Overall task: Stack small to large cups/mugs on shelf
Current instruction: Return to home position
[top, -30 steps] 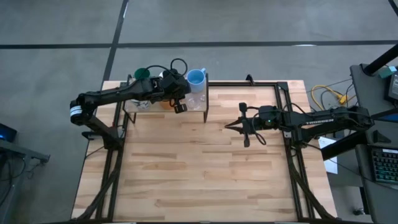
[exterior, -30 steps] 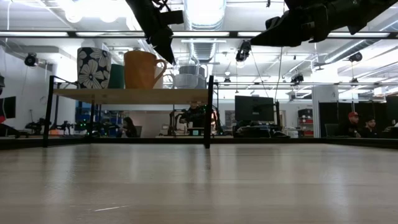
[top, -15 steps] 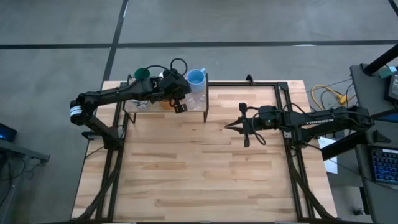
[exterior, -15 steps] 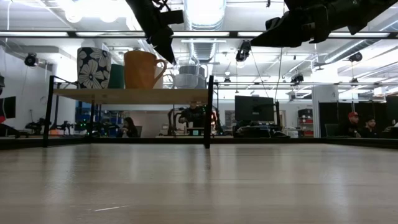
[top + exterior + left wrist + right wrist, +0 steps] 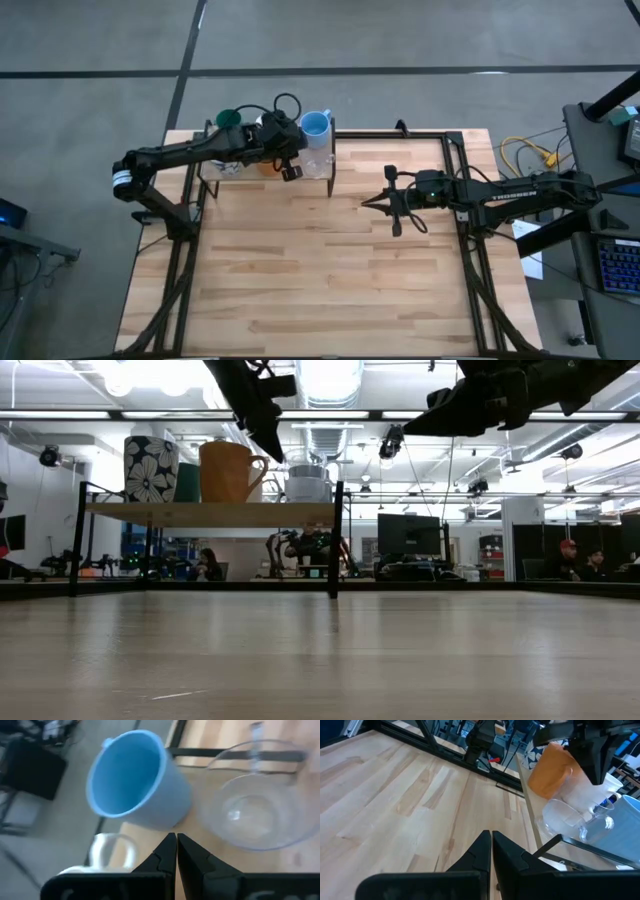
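Above the small black-framed light-wood shelf [image 5: 210, 513] | left gripper [image 5: 176, 840] hangs empty, fingers pressed together, held clear so no cup gets knocked | clear see-through cup [image 5: 255, 805] stands on shelf beside light blue cup [image 5: 132, 780] | right gripper [image 5: 491, 838] well off shelf, closed, idle.

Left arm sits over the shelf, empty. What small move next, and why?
Probably lift the left gripper clear of the shelf: it is shut and empty, and the clear cup stands beside the light blue cup. The right gripper waits aside.
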Robot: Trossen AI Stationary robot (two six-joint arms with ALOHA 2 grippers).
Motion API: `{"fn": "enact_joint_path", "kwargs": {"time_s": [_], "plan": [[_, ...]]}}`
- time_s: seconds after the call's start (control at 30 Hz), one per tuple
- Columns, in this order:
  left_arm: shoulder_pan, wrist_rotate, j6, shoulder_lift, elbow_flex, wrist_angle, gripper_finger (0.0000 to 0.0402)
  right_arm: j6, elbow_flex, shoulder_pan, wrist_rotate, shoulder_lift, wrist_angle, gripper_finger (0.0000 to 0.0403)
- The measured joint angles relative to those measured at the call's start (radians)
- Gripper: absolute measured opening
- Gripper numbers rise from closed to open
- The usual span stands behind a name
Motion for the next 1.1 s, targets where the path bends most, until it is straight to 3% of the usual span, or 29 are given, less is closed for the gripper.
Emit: {"fn": "enact_joint_path", "kwargs": {"time_s": [0.23,0.47,0.77,1.1], "plan": [[-0.028,-0.065,0.003,-0.042,0.045,-0.002,0.0,0.0,0.0,0.0,0.0,0.0,-0.003,0.0009],[-0.175,-0.061,-0.006,-0.157,-0.01,0.076,0.0,-0.033,-0.015,-0.001,-0.019,0.0,0.005,0.0009],[-0.401,-0.053,0.026,-0.33,-0.282,0.349,0.0,-0.015,-0.066,-0.073,-0.194,0.0,0.134,0.0009],[-0.487,0.08,0.086,-0.557,-0.615,0.57,0.0,0.043,-0.151,-0.173,-0.3,0.0,0.305,0.0009]]}}
